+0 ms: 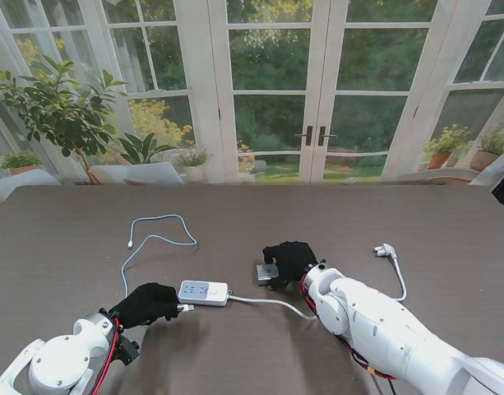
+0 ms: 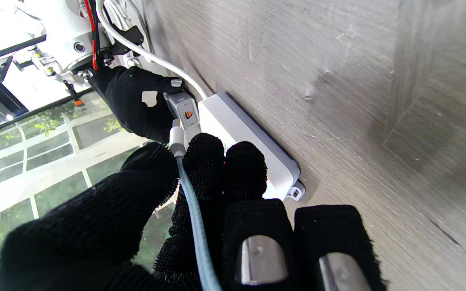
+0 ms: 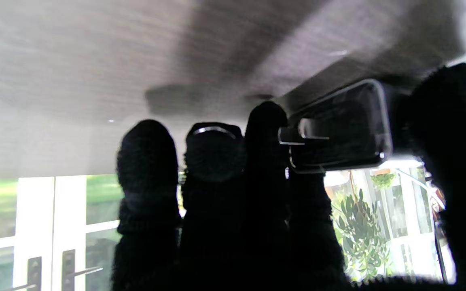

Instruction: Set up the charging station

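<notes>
A white power strip point(image 1: 204, 292) lies flat on the dark table, and its underside edge shows in the left wrist view point(image 2: 253, 141). My left hand point(image 1: 149, 303) is shut on the USB plug point(image 2: 177, 139) of a light blue cable point(image 1: 157, 239), at the strip's near left corner. My right hand point(image 1: 291, 259) is shut on a small grey charger block point(image 1: 268, 272), pinched between thumb and fingers point(image 3: 342, 129) just off the table top. The block's orange port point(image 2: 187, 114) faces the plug, but in the stand view the two are well apart.
The strip's white cord point(image 1: 272, 303) runs right, passes under my right forearm and ends in a wall plug point(image 1: 386, 249) lying on the table. The blue cable loops away from me to its free end point(image 1: 130, 244). Glass doors stand beyond the far table edge.
</notes>
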